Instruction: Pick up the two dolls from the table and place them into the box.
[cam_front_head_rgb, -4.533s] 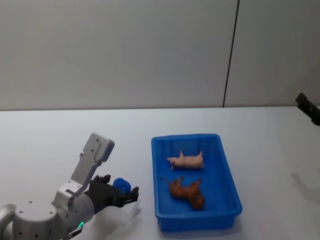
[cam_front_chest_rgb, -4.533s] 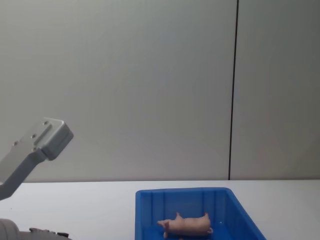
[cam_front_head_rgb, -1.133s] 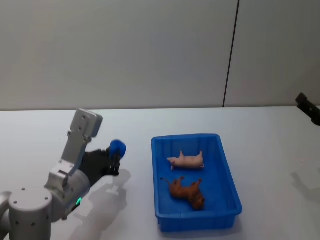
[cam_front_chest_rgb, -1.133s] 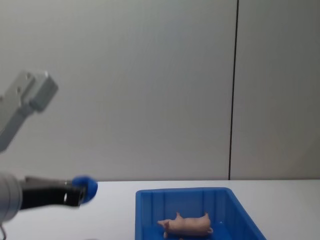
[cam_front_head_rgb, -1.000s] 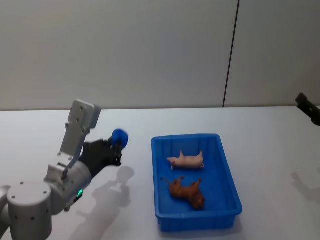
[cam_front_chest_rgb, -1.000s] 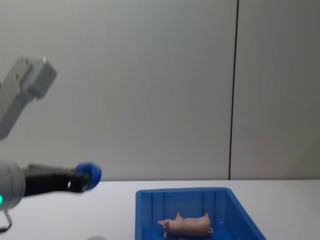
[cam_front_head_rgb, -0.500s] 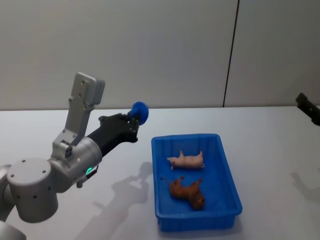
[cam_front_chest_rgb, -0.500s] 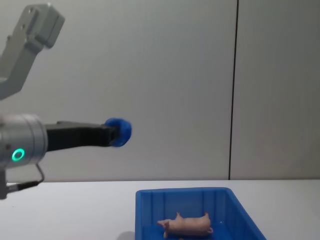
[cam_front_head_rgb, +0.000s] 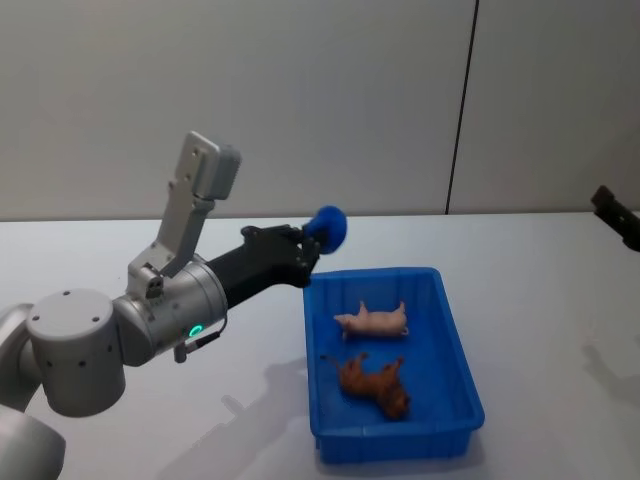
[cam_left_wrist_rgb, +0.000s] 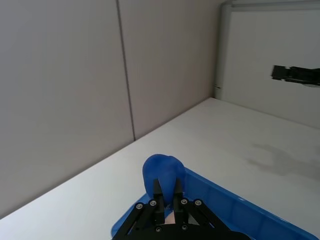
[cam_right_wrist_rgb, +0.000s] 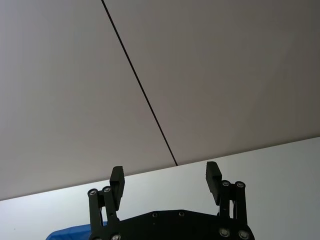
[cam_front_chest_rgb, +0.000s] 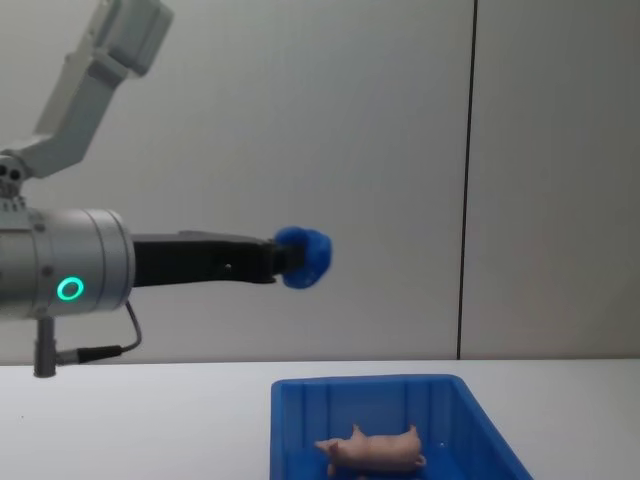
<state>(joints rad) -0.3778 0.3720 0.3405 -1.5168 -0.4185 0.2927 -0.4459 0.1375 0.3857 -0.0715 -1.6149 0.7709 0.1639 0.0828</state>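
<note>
Above the white table (cam_front_head_rgb: 560, 290), left pincer (cam_front_head_rgb: 318, 232) clamped tight on a small blue object (cam_front_head_rgb: 328, 226).

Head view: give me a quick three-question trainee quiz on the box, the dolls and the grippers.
1. True or false: the pink doll and the brown doll both lie inside the box.
2. The left gripper is shut on: A) small blue object, B) pink doll, C) nothing.
3. Fill in: the right gripper has its jaws ____.
Key: 1 true; 2 A; 3 open.
</note>
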